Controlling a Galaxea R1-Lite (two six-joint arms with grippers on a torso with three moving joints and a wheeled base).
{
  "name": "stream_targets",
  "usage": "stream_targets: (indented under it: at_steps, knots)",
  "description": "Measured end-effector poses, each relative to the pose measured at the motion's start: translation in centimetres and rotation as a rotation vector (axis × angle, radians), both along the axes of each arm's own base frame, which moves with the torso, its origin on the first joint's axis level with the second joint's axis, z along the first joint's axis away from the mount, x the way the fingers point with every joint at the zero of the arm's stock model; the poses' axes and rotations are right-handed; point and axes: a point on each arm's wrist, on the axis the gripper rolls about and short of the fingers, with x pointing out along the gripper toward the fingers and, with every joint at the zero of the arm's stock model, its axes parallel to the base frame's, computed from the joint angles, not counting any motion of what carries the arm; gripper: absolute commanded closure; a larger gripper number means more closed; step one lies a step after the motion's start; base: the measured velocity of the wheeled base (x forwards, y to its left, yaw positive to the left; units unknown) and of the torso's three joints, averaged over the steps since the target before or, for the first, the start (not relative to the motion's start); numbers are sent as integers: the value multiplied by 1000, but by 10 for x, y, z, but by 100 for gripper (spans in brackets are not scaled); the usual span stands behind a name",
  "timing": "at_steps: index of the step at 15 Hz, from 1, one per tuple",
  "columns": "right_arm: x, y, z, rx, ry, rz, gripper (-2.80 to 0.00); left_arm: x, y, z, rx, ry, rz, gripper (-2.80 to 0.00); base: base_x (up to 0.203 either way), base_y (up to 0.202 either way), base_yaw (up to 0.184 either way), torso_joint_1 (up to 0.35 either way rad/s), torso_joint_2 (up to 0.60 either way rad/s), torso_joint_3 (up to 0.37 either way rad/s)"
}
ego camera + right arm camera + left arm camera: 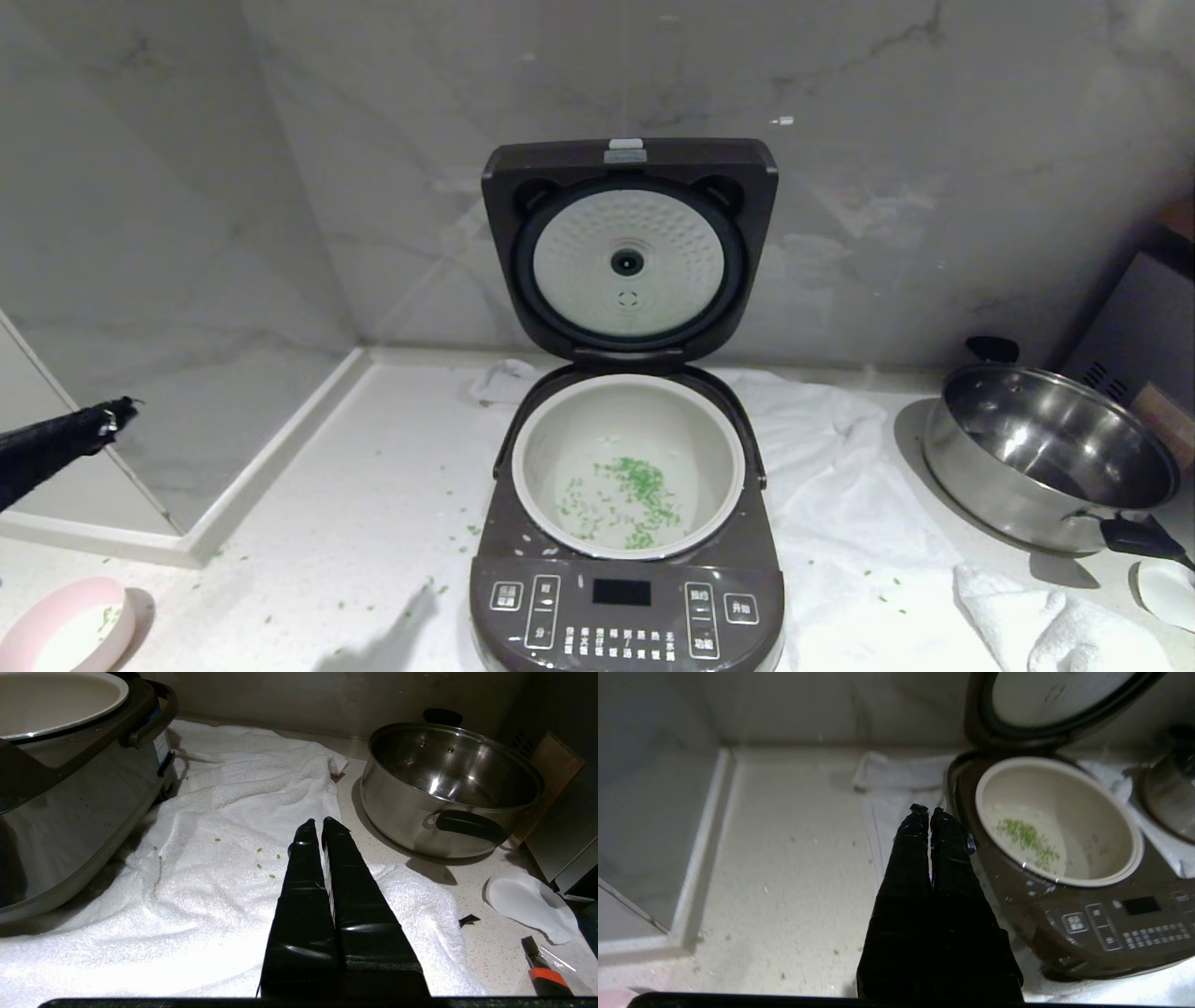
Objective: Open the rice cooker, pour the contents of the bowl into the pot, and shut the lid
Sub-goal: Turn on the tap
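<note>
Small pale pink round bowl (61, 627) sits nearly empty at table's near left. Left pincer (929, 810) clenched, empty, hovers left of dark brown-grey rice cooker (625, 597). Chopped green bits (630, 499) lie in smooth off-white pot (724, 439); dimpled white-disc lid (627, 245) upright. Risk: closed tips skid off glossy lid. Right pincer (321, 826) clenched over white terry towel (243, 788).

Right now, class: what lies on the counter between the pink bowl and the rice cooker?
Head view: only bare white counter with scattered green bits lies between the bowl and the rice cooker.
</note>
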Motion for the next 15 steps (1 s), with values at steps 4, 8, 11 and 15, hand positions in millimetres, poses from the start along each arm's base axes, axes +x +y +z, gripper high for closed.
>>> stream_targets:
  at_steps: [4, 8, 11, 15]
  knots:
    - [0, 0, 0, 0, 0, 0, 0, -48, -7, 14, 19, -165, -25, 0, 0, 0, 0, 0, 0, 0]
    - [0, 0, 0, 7, 1, -1, 0, -84, -10, 15, 9, -188, -148, 0, 0, 0, 0, 0, 0, 0]
    - [0, 0, 0, 13, 1, -1, 0, -107, -8, 7, 18, -236, -34, 0, 0, 0, 0, 0, 0, 0]
    - [0, 0, 0, 15, -1, -2, 0, -123, -8, -35, 57, -254, 34, 0, 0, 0, 0, 0, 0, 0]
